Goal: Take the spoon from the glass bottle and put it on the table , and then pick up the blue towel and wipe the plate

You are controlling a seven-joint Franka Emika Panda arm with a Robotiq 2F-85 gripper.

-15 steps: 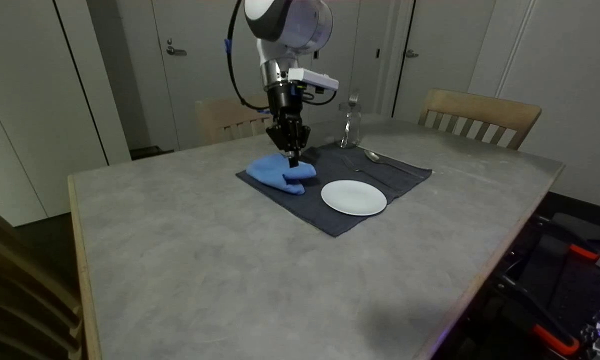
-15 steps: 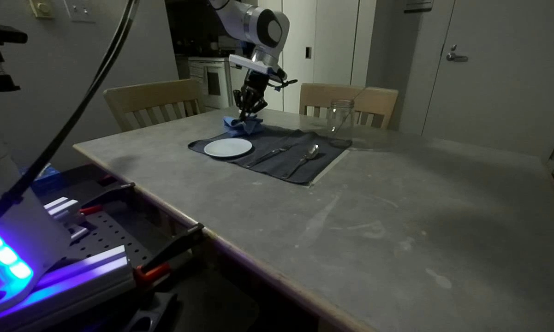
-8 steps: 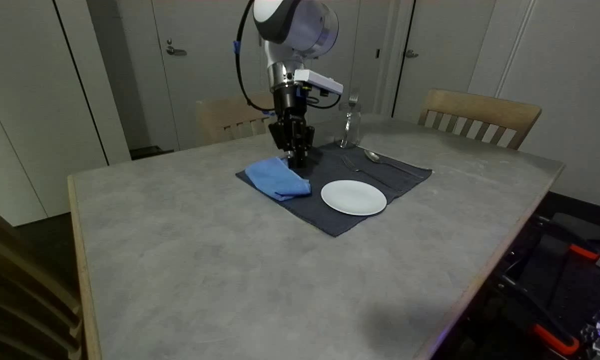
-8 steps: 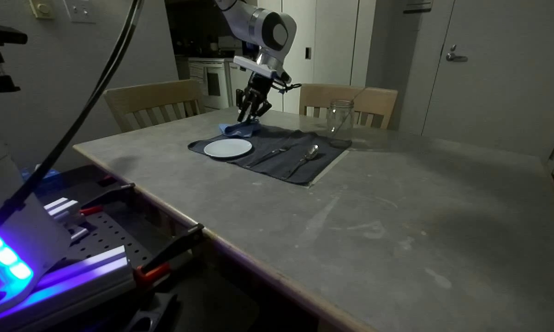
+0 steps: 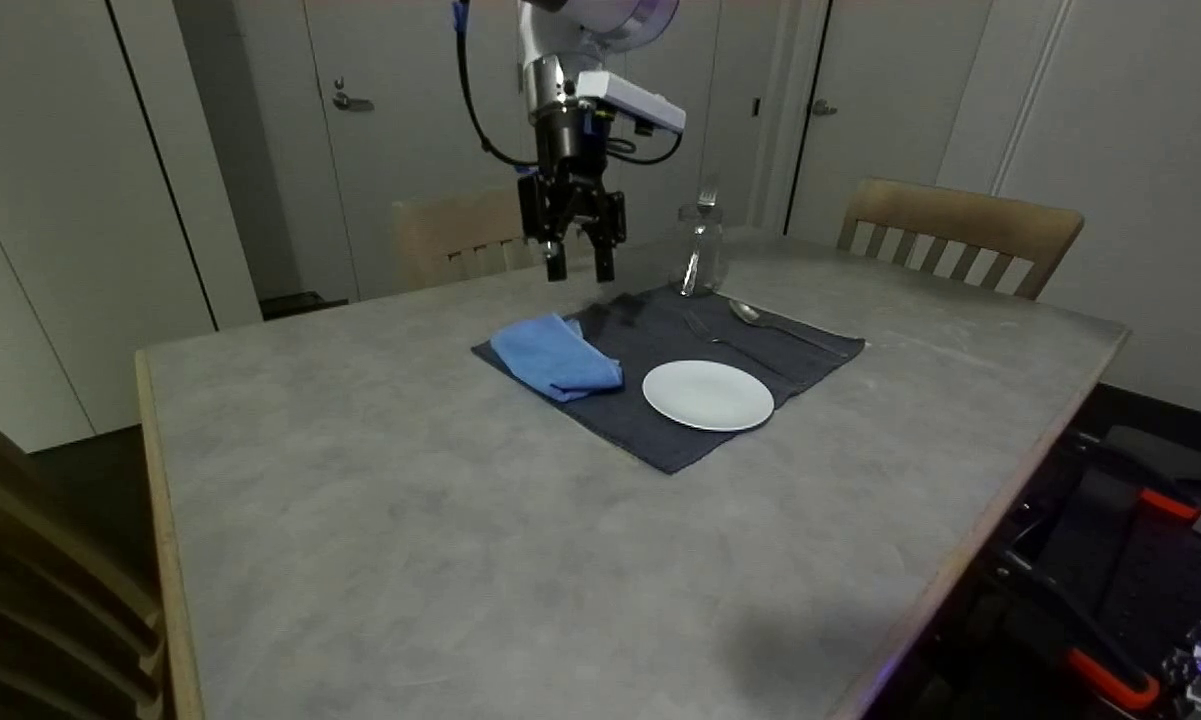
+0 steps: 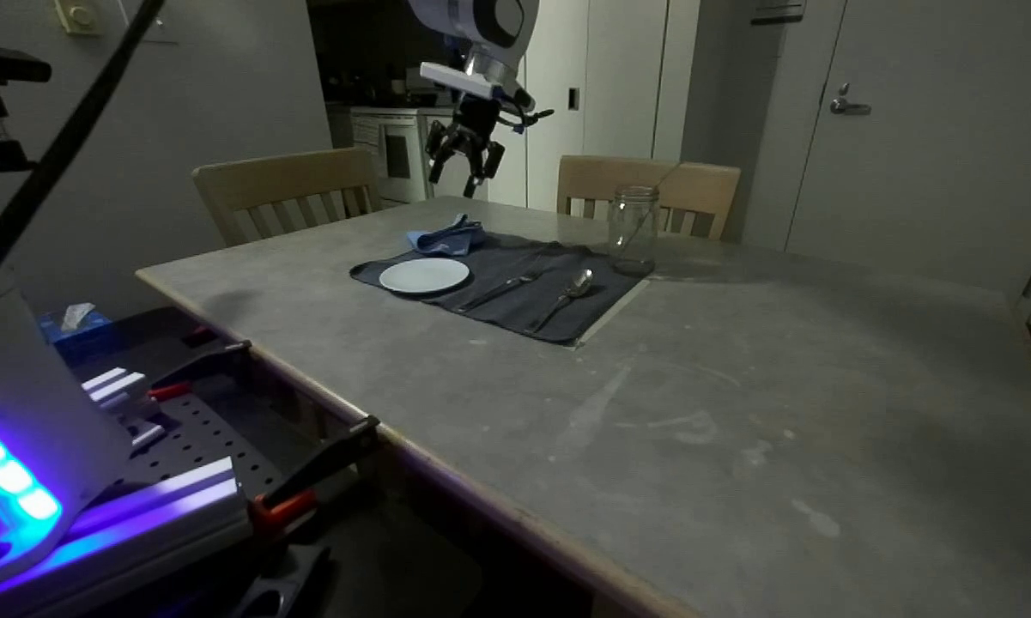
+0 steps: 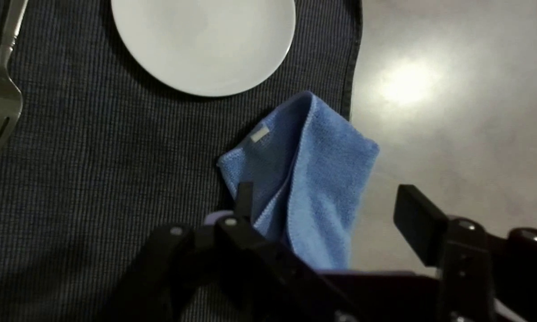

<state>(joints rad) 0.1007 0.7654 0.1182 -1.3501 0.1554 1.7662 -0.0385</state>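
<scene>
Rumpled on the mat's corner lies the blue towel [image 5: 557, 358], folded over itself. My gripper [image 5: 580, 265] hangs above and behind it in an exterior view, open, with nothing between its fingers. The wrist view shows the pads [image 7: 411, 223] wide apart, the towel [image 7: 326, 161] below them and apart from them. Beside the towel sits the white plate [image 7: 205, 44]. The spoon [image 6: 581, 281] lies on the mat on the far side of a fork from the plate. At the mat's back edge stands the clear glass bottle [image 6: 633, 219]. All rest on the grey table [image 5: 410, 520].
A dark grey mat [image 5: 650, 430] lies under the plate, towel and cutlery. One fork [image 7: 2, 98] is on the mat; another fork [image 5: 707, 195] leans upright in the glass. Wooden chairs [image 5: 960, 225] stand around the table.
My gripper has let go of the blue towel, opened and risen clear of it. The towel has settled lower on the mat's corner. The plate and cutlery have not moved.
</scene>
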